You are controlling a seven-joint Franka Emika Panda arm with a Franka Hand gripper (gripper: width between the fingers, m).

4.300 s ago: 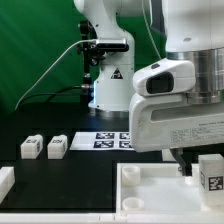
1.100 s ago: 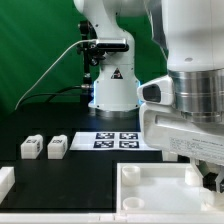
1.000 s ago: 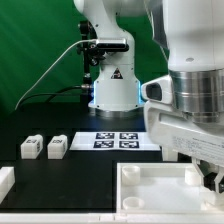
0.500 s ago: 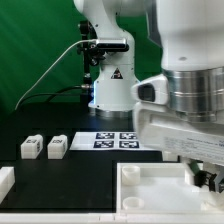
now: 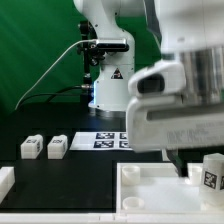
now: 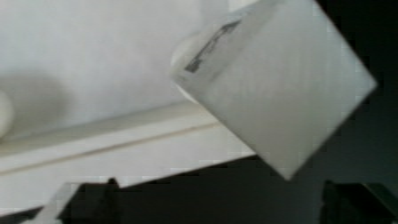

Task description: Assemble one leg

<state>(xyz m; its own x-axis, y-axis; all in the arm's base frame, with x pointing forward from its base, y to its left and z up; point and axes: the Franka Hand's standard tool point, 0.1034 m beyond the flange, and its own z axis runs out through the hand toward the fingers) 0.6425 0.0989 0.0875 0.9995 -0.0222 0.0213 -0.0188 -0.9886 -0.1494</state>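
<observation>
A white leg (image 5: pixel 211 172) with a black-and-white tag stands upright on the large white tray (image 5: pixel 150 192), near its edge at the exterior view's right. My gripper (image 5: pixel 180 160) hangs just to the leg's left, mostly hidden under the bulky white hand. In the wrist view the leg (image 6: pixel 267 90) is a large white block, tilted in the picture, standing ahead of my gripper (image 6: pixel 222 200). The dark fingertips (image 6: pixel 86 196) stand wide apart with nothing between them. The tray's raised rim (image 6: pixel 107 128) runs beneath the leg.
Two more white legs (image 5: pixel 30 147) (image 5: pixel 57 146) lie side by side on the black table at the exterior view's left. The marker board (image 5: pixel 112 141) lies behind the tray before the robot base. A white part (image 5: pixel 5 181) sits at the left edge.
The hand has turned slightly since half a second ago. The leg still stands on the tray.
</observation>
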